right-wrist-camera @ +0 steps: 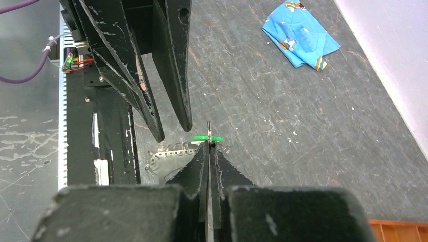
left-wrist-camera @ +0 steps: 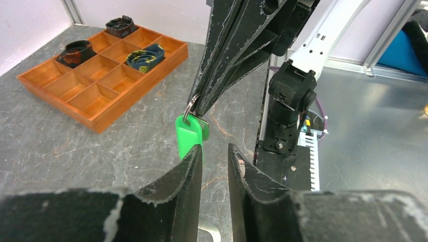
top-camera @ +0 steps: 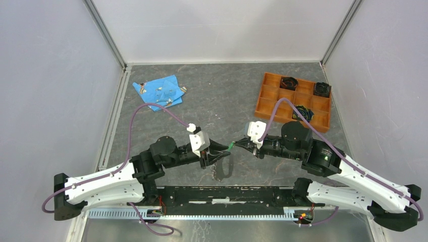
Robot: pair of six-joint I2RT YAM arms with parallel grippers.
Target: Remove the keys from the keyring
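My right gripper is shut on the thin metal keyring, seen edge-on between its tips. A key with a bright green head hangs from that ring just under the tips. My left gripper faces it, jaws a little apart and empty, its left fingertip right by the green head. A flat grey perforated metal piece shows below the grippers; I cannot tell whether it hangs or lies. There is a blue cloth with a printed pattern.
The blue cloth lies at the back left. An orange compartment tray with dark bundles in some cells stands at the back right. The arms' black base rail runs along the near edge.
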